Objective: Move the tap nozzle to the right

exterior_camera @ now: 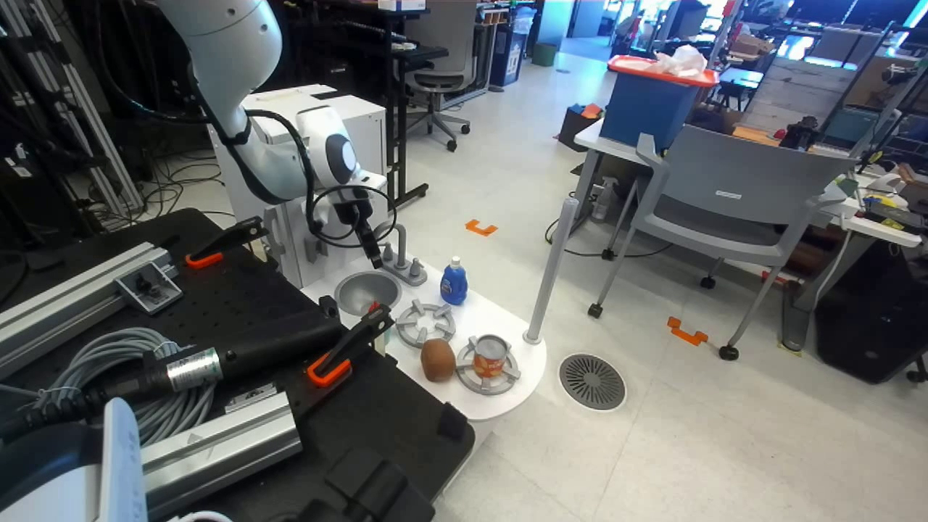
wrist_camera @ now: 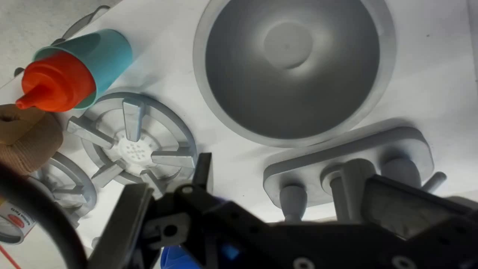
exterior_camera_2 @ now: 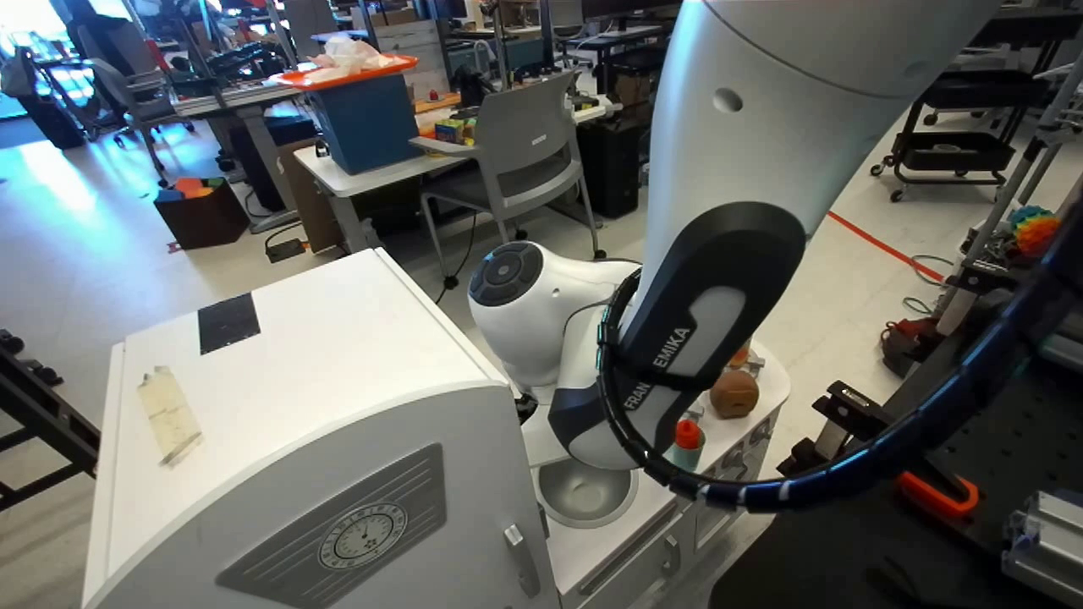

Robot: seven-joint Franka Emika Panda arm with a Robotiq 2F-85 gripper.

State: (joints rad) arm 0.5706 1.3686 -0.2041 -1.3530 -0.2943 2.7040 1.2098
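The tap nozzle, a grey arched spout (wrist_camera: 356,186), rises from a grey base with a knob on each side, beside the sink bowl (wrist_camera: 199,67). In an exterior view the tap nozzle (exterior_camera: 402,239) stands behind the bowl (exterior_camera: 339,296). My gripper (wrist_camera: 287,172) is open in the wrist view. The spout shows between its fingers, close to the right-hand finger; I cannot tell whether they touch. The gripper body hides the spout's upper part. In an exterior view the gripper (exterior_camera: 373,250) points down beside the tap. In the remaining exterior view the arm hides the tap.
A blue bottle (exterior_camera: 454,284) stands near the tap. Grey burner rings (wrist_camera: 129,116), a brown object (exterior_camera: 438,360) and a tin can (exterior_camera: 490,357) are on the white counter. A turquoise cup (wrist_camera: 112,52) holds a red-topped bottle (wrist_camera: 56,82). A white cabinet (exterior_camera_2: 338,338) adjoins the sink.
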